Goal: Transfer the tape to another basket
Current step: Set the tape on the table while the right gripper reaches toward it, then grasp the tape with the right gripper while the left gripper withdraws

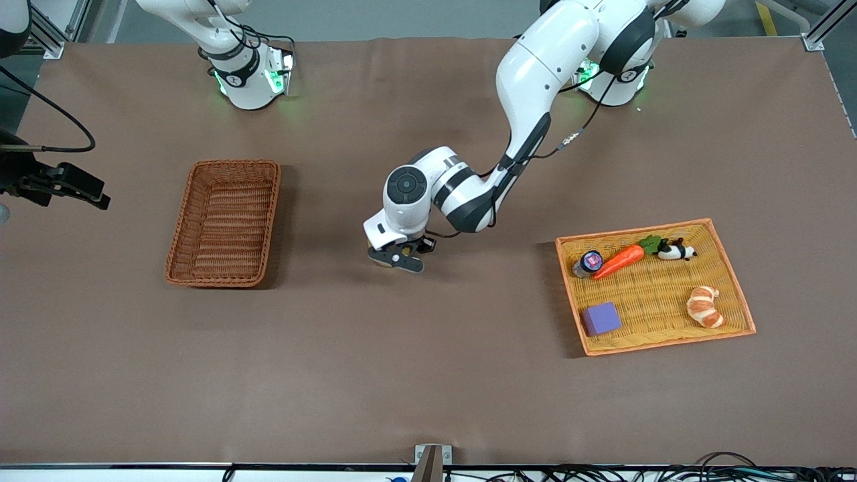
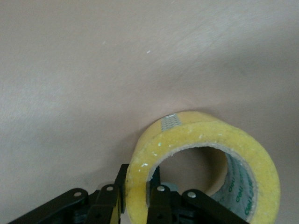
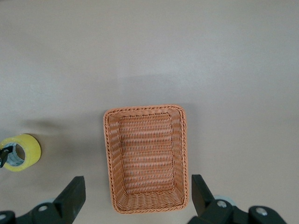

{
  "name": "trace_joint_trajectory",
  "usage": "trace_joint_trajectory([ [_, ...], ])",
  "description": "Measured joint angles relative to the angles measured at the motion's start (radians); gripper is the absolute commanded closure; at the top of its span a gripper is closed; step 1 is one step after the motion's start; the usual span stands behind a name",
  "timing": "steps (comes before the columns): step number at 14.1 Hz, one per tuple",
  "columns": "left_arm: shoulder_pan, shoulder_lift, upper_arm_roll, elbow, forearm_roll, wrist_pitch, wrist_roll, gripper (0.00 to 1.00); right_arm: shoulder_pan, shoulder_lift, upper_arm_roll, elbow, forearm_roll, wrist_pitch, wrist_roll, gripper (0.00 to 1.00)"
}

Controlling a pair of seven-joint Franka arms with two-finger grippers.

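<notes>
The tape (image 2: 196, 133), a yellowish roll with a grey core, is clamped by its wall between the fingers of my left gripper (image 2: 139, 186). In the front view my left gripper (image 1: 396, 258) is over bare table between the two baskets, and the hand mostly hides the roll. The tape also shows in the right wrist view (image 3: 21, 152). The reddish-brown deep wicker basket (image 1: 179, 227) stands toward the right arm's end, with nothing in it. My right gripper (image 3: 135, 205) is open, high over this basket (image 3: 108, 154), and it shows at the front view's edge (image 1: 84, 187).
A shallow orange-yellow tray (image 1: 656, 294) toward the left arm's end holds a carrot (image 1: 619, 261), a croissant (image 1: 704, 306), a purple block (image 1: 600, 318), a small jar (image 1: 588, 262) and a panda toy (image 1: 676, 251).
</notes>
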Motion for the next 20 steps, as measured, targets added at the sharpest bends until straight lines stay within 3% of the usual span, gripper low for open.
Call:
trace_joint_trajectory([
  [1, -0.002, 0.0, 0.0, 0.001, 0.0, 0.013, 0.005, 0.75, 0.0, 0.0, 0.0, 0.0, 0.0, 0.0, 0.0, 0.0],
  [2, -0.004, 0.0, -0.001, 0.002, 0.0, 0.02, 0.007, 0.64, 0.0, 0.0, 0.0, 0.0, 0.0, 0.0, 0.0, 0.0],
  [4, -0.006, 0.0, -0.002, 0.004, 0.0, 0.04, 0.007, 0.39, 0.001, 0.0, 0.004, 0.0, 0.0, 0.0, -0.001, 0.0],
  [6, -0.002, -0.001, 0.0, 0.012, 0.0, 0.11, -0.007, 0.07, 0.003, 0.0, 0.016, 0.0, 0.0, 0.0, -0.001, 0.0],
  [7, 0.0, -0.003, 0.003, 0.019, 0.0, 0.129, -0.022, 0.0, 0.004, 0.0, 0.021, -0.001, 0.0, 0.0, -0.001, 0.0],
  [10, 0.009, -0.05, 0.015, 0.032, 0.0, 0.134, -0.038, 0.0, 0.009, 0.001, 0.04, -0.02, 0.001, 0.018, -0.001, 0.0],
  [12, 0.036, -0.116, 0.023, 0.032, 0.0, 0.062, -0.038, 0.0, 0.014, 0.003, 0.078, -0.072, 0.001, 0.089, 0.015, 0.0],
  [17, 0.197, -0.296, 0.028, 0.02, 0.0, -0.229, 0.111, 0.0, 0.027, 0.026, 0.253, -0.273, 0.0, 0.324, 0.106, 0.0],
  [20, 0.296, -0.379, 0.027, 0.001, 0.0, -0.333, 0.239, 0.0, 0.052, 0.066, 0.36, -0.444, -0.022, 0.535, 0.217, 0.0],
])
